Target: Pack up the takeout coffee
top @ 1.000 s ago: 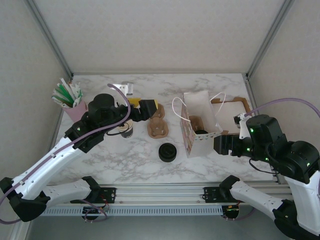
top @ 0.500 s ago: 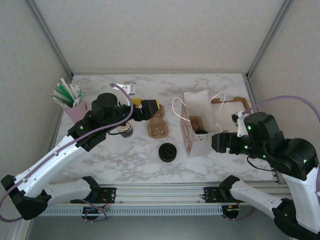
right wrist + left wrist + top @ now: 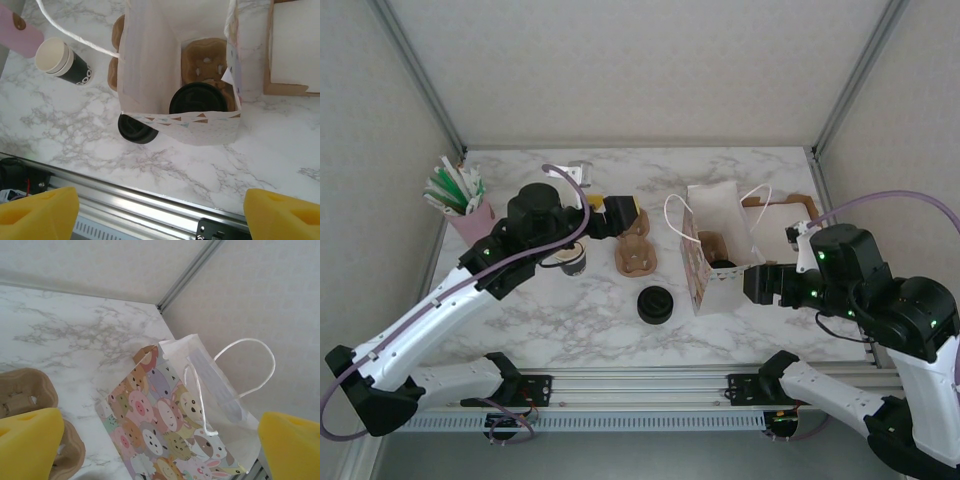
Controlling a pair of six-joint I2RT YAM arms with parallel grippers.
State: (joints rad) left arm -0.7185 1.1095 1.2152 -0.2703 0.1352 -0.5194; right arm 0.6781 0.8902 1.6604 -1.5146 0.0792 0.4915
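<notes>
The takeout coffee [image 3: 197, 98], a cup under a round black lid, stands in a brown carrier [image 3: 206, 62] inside the open paper bag [image 3: 150, 55]; from above its lid [image 3: 724, 264] shows low in the bag [image 3: 712, 215]. My right gripper [image 3: 160, 220] hovers open over the table's near edge beside the bag, its yellow fingertips [image 3: 37, 212] wide apart with nothing between them; from above it [image 3: 752, 288] is at the bag's right side. My left gripper [image 3: 625, 215] is open left of the bag, facing the bag's animal-print side [image 3: 170, 430], empty [image 3: 160, 450].
A lidless cup [image 3: 570, 260] stands left of a second cardboard carrier [image 3: 635, 255]. A loose black lid [image 3: 655, 304] lies left of the bag, by its front left corner. A pink holder of sticks [image 3: 460, 200] is far left, a brown napkin tray [image 3: 790, 215] right of the bag.
My left gripper has drifted slightly right and toward the back. The right arm has edged a little left. Bag, cups and loose lid have not moved.
</notes>
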